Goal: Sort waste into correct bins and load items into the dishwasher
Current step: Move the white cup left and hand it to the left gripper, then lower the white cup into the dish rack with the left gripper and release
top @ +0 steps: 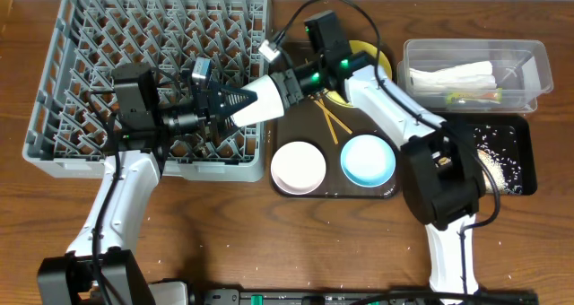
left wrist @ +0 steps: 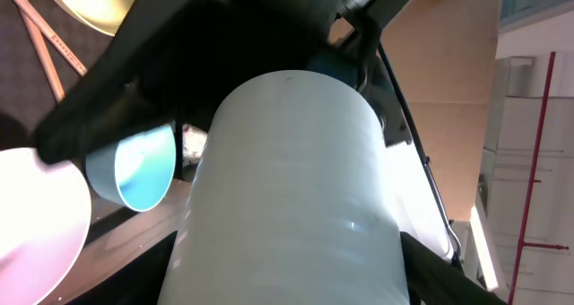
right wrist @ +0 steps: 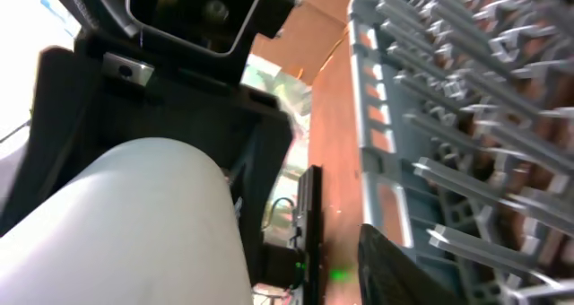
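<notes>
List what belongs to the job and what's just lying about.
Job: grey plastic dish rack, small white cup, round yellow plate, white bowl, light-blue bowl, wooden chopsticks, clear plastic tub, glossy black tray, crumpled white napkin, rice scraps.
Lying about: flat brown tray.

A dark brown wooden table [top: 269, 247] with long, fine grain fills the overhead view. It is evenly lit, with only soft shadows. From the left wrist, a plain tan wall [left wrist: 448, 99] rises beyond the table. To its right stands a white panel [left wrist: 511, 161] crossed by thin red lines [left wrist: 541, 143], perhaps a frame or shelving; it is too blurred to tell. A grey-blue band [left wrist: 538, 0] sits above the panel. From the right wrist, the wood looks reddish, and a bright greenish-white patch [right wrist: 282, 81] glows far off, out of focus.
</notes>
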Controlling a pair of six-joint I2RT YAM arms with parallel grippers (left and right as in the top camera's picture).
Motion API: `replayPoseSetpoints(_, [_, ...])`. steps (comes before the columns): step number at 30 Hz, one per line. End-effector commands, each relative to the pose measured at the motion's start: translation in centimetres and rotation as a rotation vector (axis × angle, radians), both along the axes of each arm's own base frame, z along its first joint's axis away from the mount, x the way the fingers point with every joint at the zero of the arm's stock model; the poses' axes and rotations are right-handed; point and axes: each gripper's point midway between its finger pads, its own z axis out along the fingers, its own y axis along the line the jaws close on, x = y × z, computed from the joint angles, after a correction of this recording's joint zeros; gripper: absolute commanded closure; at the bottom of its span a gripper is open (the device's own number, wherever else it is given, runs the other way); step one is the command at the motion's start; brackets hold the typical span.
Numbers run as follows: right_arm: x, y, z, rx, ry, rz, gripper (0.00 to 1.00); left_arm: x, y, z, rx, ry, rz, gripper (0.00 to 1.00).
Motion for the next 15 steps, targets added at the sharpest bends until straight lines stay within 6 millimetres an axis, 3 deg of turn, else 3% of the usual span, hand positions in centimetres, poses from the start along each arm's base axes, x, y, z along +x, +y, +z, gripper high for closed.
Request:
replayPoseSetpoints(1, [2.5,-2.4,-0.4,-0.001,-0.005,-0.067,0.49,0.0,-0.1,1.0,-0.002,-0.053,-0.02,0.67])
replayPoseSetpoints(9, [9.1,-9.2,-2.0,-0.171,0.006,-0.368,0.42,0.5,0.0,1.6,0.01,-0.128,-0.011,0.73])
replayPoseSetpoints(12, [9.9,-11.3,-0.6,-0.239,-0.082,-0.458,0.37,1.4,0.3,1.2,0.039,-0.121,0.044,0.73])
replayPoseSetpoints(15, [10.0,-12.9,1.5,-0.337,-0.194,-0.546,0.26,2.7,0.8,0.6,0.076,-0.096,0.123,0.73])
